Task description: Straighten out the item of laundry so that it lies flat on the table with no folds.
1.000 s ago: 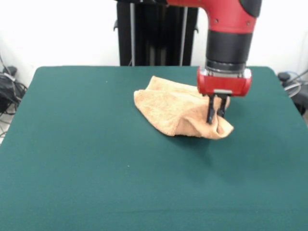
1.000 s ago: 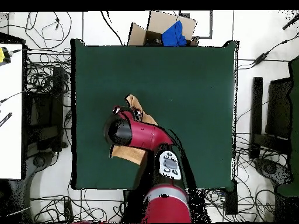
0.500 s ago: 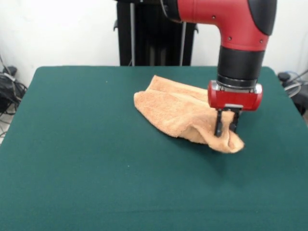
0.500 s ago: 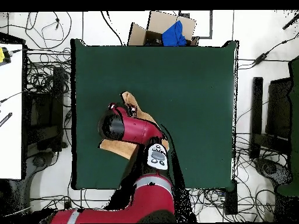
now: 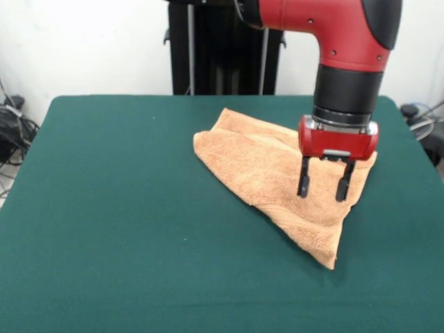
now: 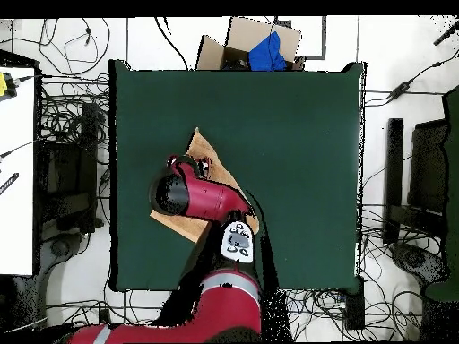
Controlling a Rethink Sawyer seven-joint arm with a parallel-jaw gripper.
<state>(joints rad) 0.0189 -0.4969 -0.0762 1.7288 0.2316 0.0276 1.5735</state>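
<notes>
The item of laundry [image 5: 267, 166], an orange-tan terry towel, lies on the green table [image 5: 104, 208] right of centre. It spreads in a rough triangle with one corner pointing toward the near edge, and a soft fold remains along its left side. My gripper [image 5: 322, 189] hangs just above the towel's right part, open, with nothing between its fingers [image 5: 303, 184]. In the overhead view the red arm covers most of the towel [image 6: 199, 143], and the gripper [image 6: 199, 167] shows at the arm's end over the table [image 6: 296, 134].
Off the table's far edge in the overhead view stands a cardboard box [image 6: 235, 40] with a blue cloth [image 6: 267, 52] in it. Cables lie on the floor all round the table. A white bench [image 6: 16, 161] stands at the left.
The gripper carried a pinched towel corner outward, then opened and let it go. The towel has dropped and spread out, its corner now lying nearer the front edge.
</notes>
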